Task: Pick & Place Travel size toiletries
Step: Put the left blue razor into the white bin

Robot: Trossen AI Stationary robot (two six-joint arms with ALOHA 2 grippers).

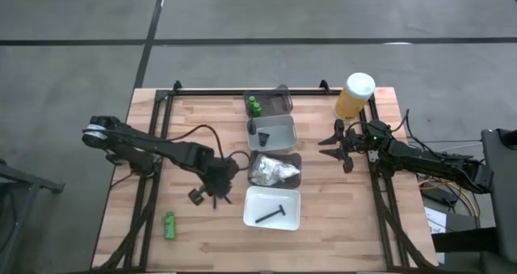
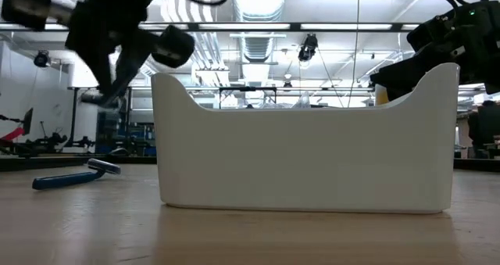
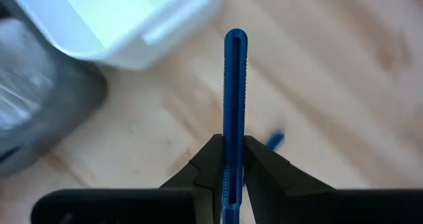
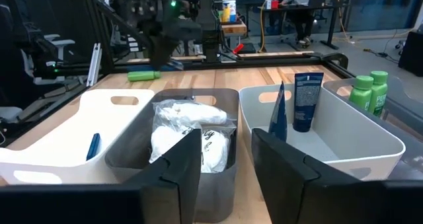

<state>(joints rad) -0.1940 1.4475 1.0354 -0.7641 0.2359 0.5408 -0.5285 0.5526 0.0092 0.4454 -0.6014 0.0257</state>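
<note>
My left gripper [image 1: 216, 185] [image 2: 108, 89] hangs above the table left of the tray column, shut on a slim blue razor stick [image 3: 234, 85]. A second blue razor [image 2: 74, 177] lies flat on the table below it. A green bottle [image 1: 170, 224] lies on the wood near the left edge. The white tray [image 1: 272, 208] holds a dark razor [image 4: 93, 146], the dark grey tray [image 1: 275, 170] white packets [image 4: 188, 141], the light tray a dark tube [image 4: 307, 100], and the far tray green bottles [image 4: 369, 92]. My right gripper [image 1: 333, 145] [image 4: 225, 164] is open, right of the trays. My left gripper pinches the blue razor stick's handle [image 3: 232, 154] between its two fingers, one finger on each long side. The fingers come from above, pointing down. The stick runs forward past the fingertips, its free end [image 3: 235, 37] toward the white tray, lifted clear of the table.
A big yellow white-capped container [image 1: 354, 94] stands at the far right corner, just behind my right gripper. Black rails [image 1: 242, 90] border the table's far edge and sides. Bare wood lies left of the trays and along the near edge [image 1: 242, 250].
</note>
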